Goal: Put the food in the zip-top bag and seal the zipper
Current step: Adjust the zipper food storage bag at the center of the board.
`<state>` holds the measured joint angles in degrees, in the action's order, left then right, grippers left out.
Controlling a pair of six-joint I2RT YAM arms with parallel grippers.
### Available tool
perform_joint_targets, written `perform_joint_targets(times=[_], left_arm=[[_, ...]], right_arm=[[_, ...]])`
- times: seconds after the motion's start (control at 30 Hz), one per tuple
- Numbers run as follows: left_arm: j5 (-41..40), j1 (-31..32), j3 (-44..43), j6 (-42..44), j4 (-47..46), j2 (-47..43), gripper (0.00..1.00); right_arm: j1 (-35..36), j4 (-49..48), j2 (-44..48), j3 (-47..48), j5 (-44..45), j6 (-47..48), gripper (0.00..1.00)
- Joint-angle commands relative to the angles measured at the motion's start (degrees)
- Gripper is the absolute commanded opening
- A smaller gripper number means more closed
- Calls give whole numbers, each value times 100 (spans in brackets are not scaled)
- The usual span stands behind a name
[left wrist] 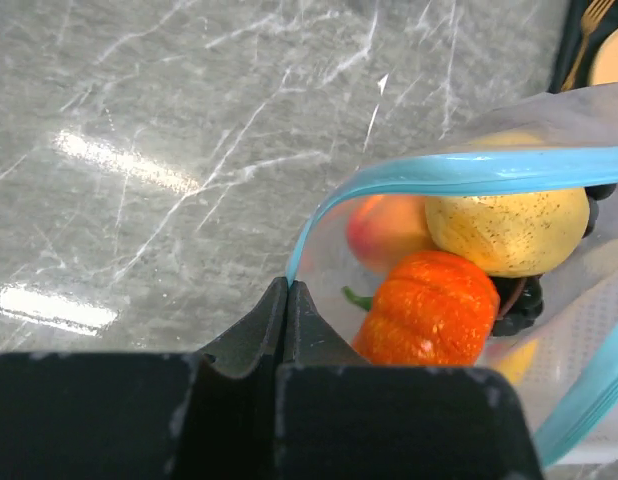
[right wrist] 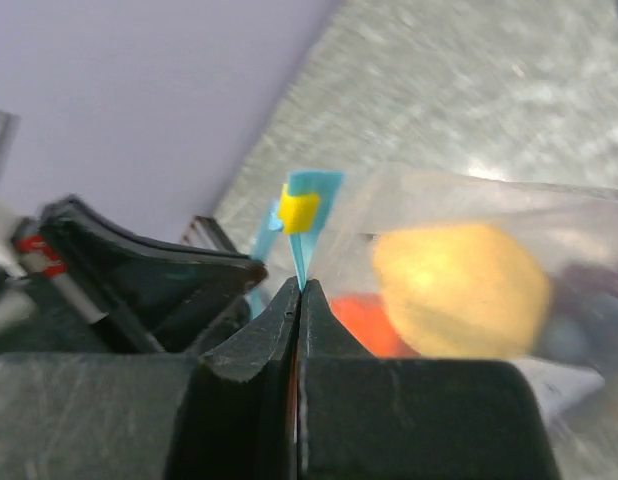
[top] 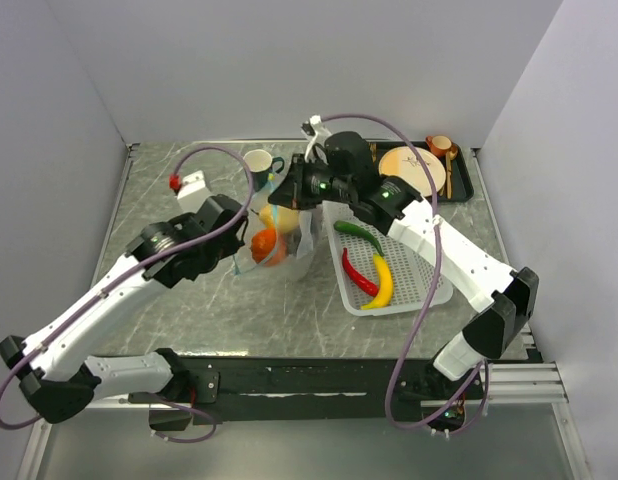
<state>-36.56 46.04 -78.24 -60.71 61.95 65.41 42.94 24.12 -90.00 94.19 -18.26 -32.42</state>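
Note:
The clear zip-top bag [top: 301, 252] hangs between both arms above the table. Through its wall I see a yellow pear [left wrist: 509, 228], a ribbed orange fruit [left wrist: 429, 310], a peach [left wrist: 381, 232] and dark grapes [left wrist: 524, 305]. The teal zipper [left wrist: 469, 170] gapes open in a curve along the mouth. My left gripper [left wrist: 289, 284] is shut on one end of the zipper. At the other end my right gripper [right wrist: 299, 286] is shut on the strip, just below a yellow slider tab [right wrist: 299, 210]. A banana [top: 383, 283], a red chili [top: 357, 274] and a green pepper [top: 359, 234] lie outside the bag.
The three loose pieces lie in a white mesh basket [top: 434, 285] right of the bag. A black tray [top: 467, 180] at the back right holds a cream plate [top: 411, 165] and cutlery. A mug [top: 259, 161] stands behind the bag. Grey walls close in left and right.

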Motion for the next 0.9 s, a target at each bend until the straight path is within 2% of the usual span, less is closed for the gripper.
perform_joint_targets(times=[0.0,0.17,0.23,0.27,0.3,0.43,0.57,0.63,0.7,0.73,0.8,0.87], left_arm=[[-449,-77,-166,-170,160,-764,2],[-492,-122,-473,-257,379,-889,1],[-450,-139,-290,-118,222,-898,6],[-318,-287,-263,179,99,-846,4],[-230,-341,-341,104,280,-628,1],[-316,-368,-649,120,528,-424,4],[-282,-491,-1035,287,731,-362,1],[-422,-491,-1413,314,1020,-406,4],[-615,-587,-1196,428,890,-467,7],[-564,-666,-1133,472,880,-459,1],[-231,-746,-1316,245,1029,-406,1],[138,-746,-1142,489,434,-581,1]], right_arm=[[189,222,-360,626,41,131,0],[232,989,-1028,1022,164,333,1],[233,1165,-1099,961,410,307,2],[241,1130,-1073,891,411,298,2],[241,1034,-1012,838,420,272,2],[241,981,-923,706,709,298,3],[241,735,-853,635,246,386,4],[285,438,-538,330,261,369,6],[277,155,-440,144,340,325,9],[242,285,-570,361,332,342,9],[259,953,-956,844,253,508,8],[390,580,-863,778,235,570,8]])
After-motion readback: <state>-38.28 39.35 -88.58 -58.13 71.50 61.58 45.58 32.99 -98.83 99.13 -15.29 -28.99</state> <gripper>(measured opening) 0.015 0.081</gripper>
